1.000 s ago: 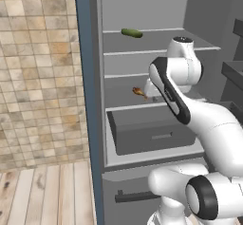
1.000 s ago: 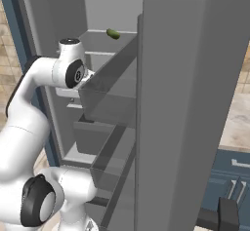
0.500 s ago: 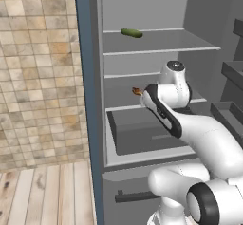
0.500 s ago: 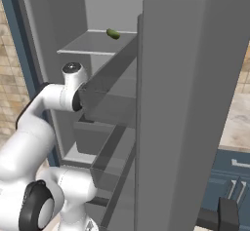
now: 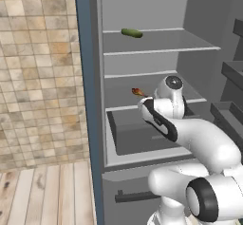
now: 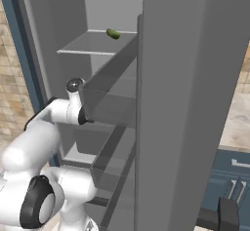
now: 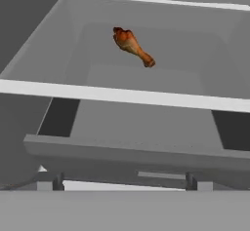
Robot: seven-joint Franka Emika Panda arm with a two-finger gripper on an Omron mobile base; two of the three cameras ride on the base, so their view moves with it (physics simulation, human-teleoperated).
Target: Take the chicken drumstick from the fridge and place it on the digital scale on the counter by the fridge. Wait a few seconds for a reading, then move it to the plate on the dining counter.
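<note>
From the left base view, the chicken drumstick (image 5: 138, 92) lay on the fridge (image 5: 156, 53) shelf above the grey drawer (image 5: 142, 134), the arm reaching toward it. From the hand view, the drumstick (image 7: 133, 45) sat ahead, untouched — fingers spread wide, holding nothing. Best approach: advance level over the shelf edge, straddle the meaty end, then close.
</note>
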